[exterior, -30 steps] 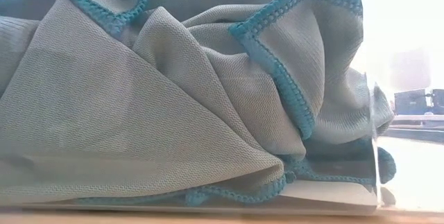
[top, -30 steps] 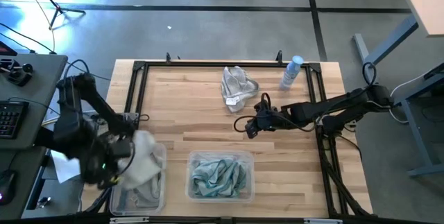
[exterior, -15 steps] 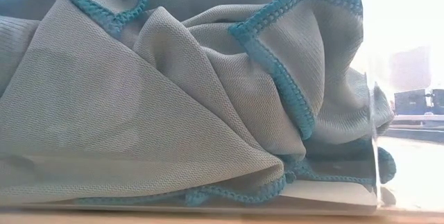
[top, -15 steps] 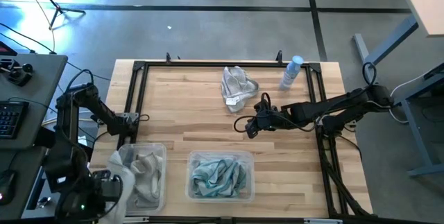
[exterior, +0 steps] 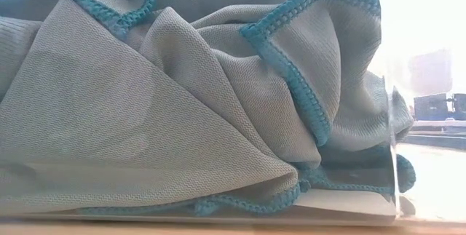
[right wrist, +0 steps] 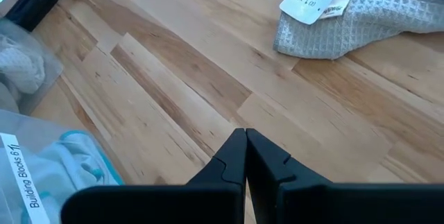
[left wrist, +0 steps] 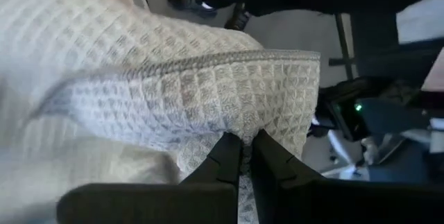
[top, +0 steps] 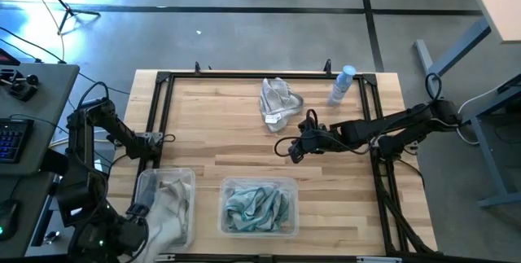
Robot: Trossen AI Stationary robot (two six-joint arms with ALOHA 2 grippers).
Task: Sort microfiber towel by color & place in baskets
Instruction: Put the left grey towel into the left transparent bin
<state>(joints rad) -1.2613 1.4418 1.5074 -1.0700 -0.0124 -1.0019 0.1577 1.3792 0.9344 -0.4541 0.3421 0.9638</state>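
The left gripper (left wrist: 246,156) sits at the lower left of the high view, off the table's corner beside the narrower basket (top: 143,188). Its fingers are pressed together, pinching a fold of a grey-beige waffle towel (left wrist: 173,85). A second ago this arm was over the basket with a pale cloth bunched beneath it; half a second ago it had dropped toward the bottom-left corner, and now it is lower still, with the grey-beige cloth (top: 167,210) lying in the tub and draping toward the arm.

The right gripper (right wrist: 245,156) is at centre right of the high view, well above bare boards, fingers together on nothing; it has not shifted across the three moments. Another grey towel (top: 277,102) lies crumpled at upper centre, a pale blue spray bottle (top: 342,85) to its right, both unmoved.

The wider basket (top: 230,186) at lower centre holds teal towels (top: 256,208).

Only the left wrist view shows the pinch and the waffle weave. Only the right wrist view shows a label on the basket wall. The low view is filled by teal-edged cloth (exterior: 182,104) behind clear plastic.
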